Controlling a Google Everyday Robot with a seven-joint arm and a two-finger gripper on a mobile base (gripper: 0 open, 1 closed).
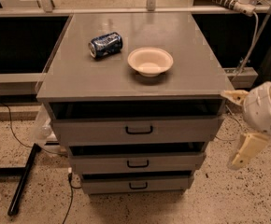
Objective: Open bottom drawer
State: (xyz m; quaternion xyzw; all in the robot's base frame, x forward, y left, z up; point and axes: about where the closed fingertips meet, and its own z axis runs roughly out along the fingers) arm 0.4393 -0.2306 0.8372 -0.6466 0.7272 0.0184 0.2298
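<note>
A grey desk [79, 78] with three stacked drawers is seen from the front and above. The bottom drawer [103, 185] is found at the very foot of the desk, just above the speckled floor. It is the narrowest of the three, and its small black handle [138, 185] is set at the middle of its flat front. A dark gap is seen above its front edge, as above the middle drawer [98, 163] and the top drawer [89, 132] higher in the desk.

The claw [246, 148] is held off the desk's right side, a little above the height of the desk's top and clear of all three fronts; it is not touching the bottom drawer. The claw is open.

On the desk's top, a blue can [105, 44] is laid on its side towards the left rear, and a white bowl [150, 61] is set upright just right of it, near the middle.
</note>
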